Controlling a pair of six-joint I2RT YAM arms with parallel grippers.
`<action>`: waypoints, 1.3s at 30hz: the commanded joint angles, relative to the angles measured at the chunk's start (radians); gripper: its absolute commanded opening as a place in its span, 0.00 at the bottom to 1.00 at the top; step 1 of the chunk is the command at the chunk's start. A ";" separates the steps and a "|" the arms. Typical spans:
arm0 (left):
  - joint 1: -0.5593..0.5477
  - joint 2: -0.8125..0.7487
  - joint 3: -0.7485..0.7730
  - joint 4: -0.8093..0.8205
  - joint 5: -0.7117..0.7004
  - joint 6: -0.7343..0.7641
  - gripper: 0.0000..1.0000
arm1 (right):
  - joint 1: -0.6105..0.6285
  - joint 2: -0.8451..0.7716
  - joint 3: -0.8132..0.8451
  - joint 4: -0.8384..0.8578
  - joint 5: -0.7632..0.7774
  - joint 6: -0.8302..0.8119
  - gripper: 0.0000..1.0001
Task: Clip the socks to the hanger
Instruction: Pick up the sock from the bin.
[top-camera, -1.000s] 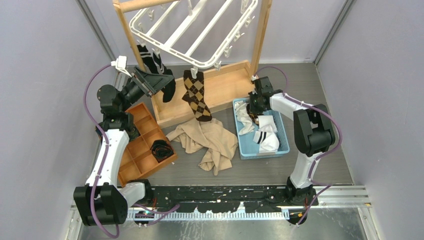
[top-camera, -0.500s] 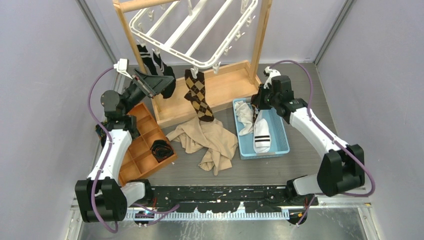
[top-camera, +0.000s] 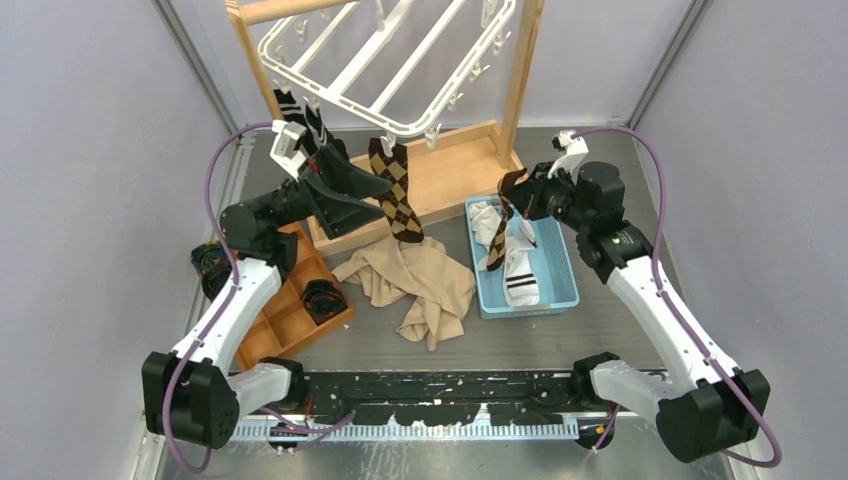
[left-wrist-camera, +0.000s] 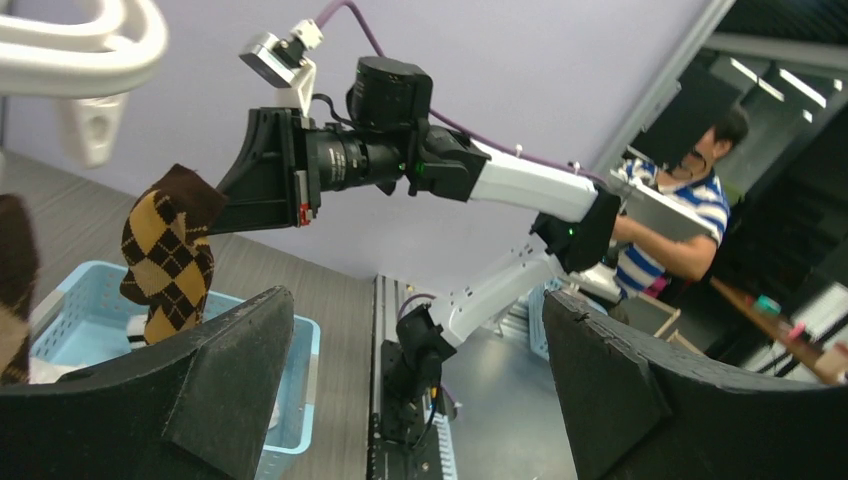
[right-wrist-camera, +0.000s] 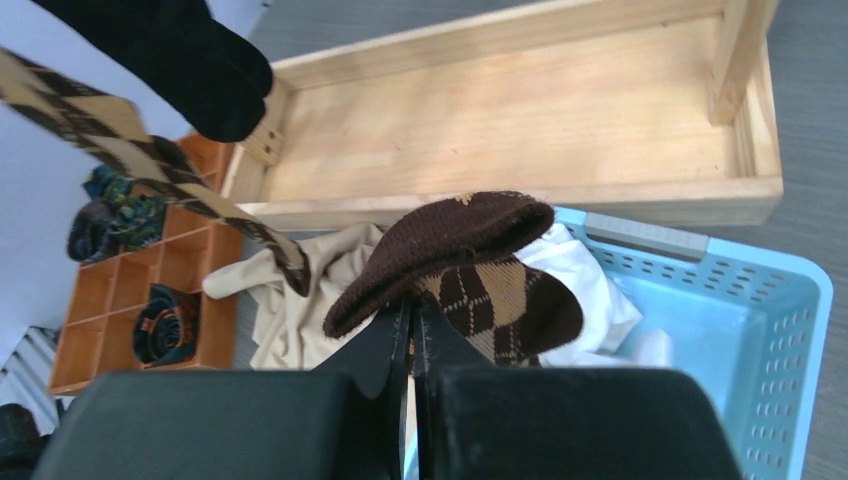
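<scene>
I am watching the right gripper (top-camera: 517, 196) right of centre in the overhead frame, and it is pinching fully shut on a brown argyle sock (top-camera: 497, 240). The sock is dangling from the gripper into the light blue basket (top-camera: 562, 300). In the right wrist view the fingers (right-wrist-camera: 385, 345) are pressing together on the sock's folded cuff, with the diamond pattern bulging out past them. A white sock with black bands (top-camera: 518, 282) is lying in the basket under it.

The left gripper (top-camera: 345, 190) is standing wide open left of centre and gripping nothing (its own camera shows only open air between the black pads (left-wrist-camera: 210, 400)). It is hovering just beside the hung socks.

The white hanger (top-camera: 390, 70) is hanging at top centre inside the wooden stand (top-camera: 522, 70). Three socks are hanging from clips on its near rim: two black striped socks (top-camera: 300, 118) and a second argyle sock (top-camera: 397, 195). A beige cloth (top-camera: 415, 285) is lying crumpled at centre. An orange divided tray (top-camera: 285, 240) is sitting at lower left, with a rolled dark sock (top-camera: 322, 297) in one compartment.
</scene>
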 joint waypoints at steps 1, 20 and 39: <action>-0.019 -0.033 0.003 0.174 0.067 0.003 0.94 | -0.003 -0.052 0.031 0.049 -0.066 0.030 0.03; -0.362 -0.172 -0.055 -0.591 -0.245 0.925 0.92 | 0.108 -0.072 0.133 0.056 -0.223 0.061 0.01; -0.450 -0.243 -0.048 -0.830 -0.628 0.786 0.79 | 0.492 0.039 0.158 0.061 -0.100 -0.222 0.02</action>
